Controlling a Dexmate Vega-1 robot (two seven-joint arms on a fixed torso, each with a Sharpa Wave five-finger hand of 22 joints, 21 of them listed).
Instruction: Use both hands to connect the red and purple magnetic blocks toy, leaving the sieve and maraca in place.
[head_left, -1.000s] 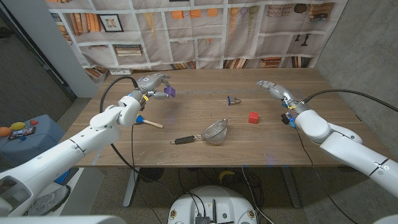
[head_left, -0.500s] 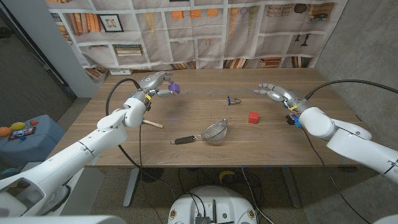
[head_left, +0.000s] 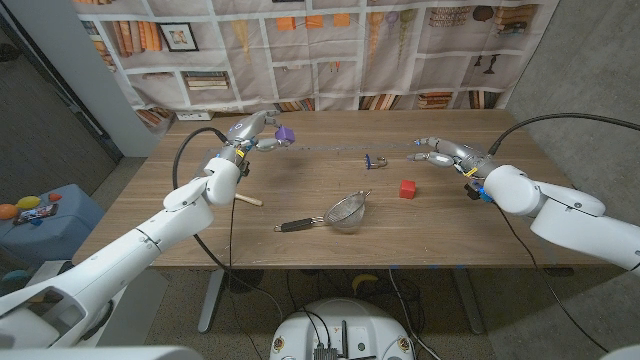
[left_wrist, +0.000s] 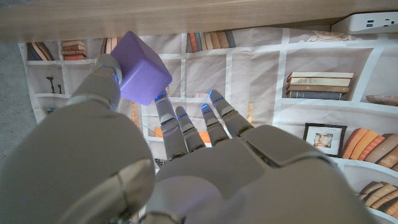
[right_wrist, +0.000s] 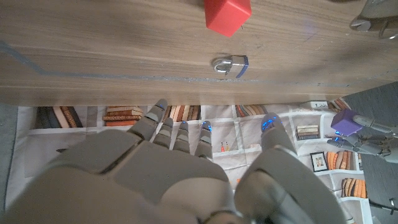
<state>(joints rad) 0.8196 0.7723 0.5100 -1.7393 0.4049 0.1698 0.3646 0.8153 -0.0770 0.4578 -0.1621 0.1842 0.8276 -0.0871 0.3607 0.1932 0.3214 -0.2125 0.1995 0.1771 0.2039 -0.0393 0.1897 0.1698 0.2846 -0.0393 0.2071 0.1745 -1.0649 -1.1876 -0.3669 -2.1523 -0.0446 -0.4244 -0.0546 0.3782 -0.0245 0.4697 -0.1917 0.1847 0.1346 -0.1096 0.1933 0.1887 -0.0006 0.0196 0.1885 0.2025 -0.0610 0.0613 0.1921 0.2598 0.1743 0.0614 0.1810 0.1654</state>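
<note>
My left hand (head_left: 256, 133) is raised above the table's far left and pinches the purple block (head_left: 284, 133) at its fingertips; the left wrist view shows the purple block (left_wrist: 143, 68) between thumb and a finger. The red block (head_left: 407, 188) lies on the table right of centre, also seen as the red block (right_wrist: 227, 15) in the right wrist view. My right hand (head_left: 443, 152) hovers behind and to the right of it, fingers spread, holding nothing. The metal sieve (head_left: 345, 212) lies near the middle front. The maraca (head_left: 238, 196) lies at the left, partly behind my left arm.
A small padlock (head_left: 376, 160) lies behind the sieve, left of my right hand, and shows as the padlock (right_wrist: 229, 64) in the right wrist view. A bookshelf-print backdrop (head_left: 330, 50) hangs behind the table's far edge.
My left hand has carried the purple block a little to the right and farther back. My right hand has moved lower and nearer the red block, turning its fingers leftward.
</note>
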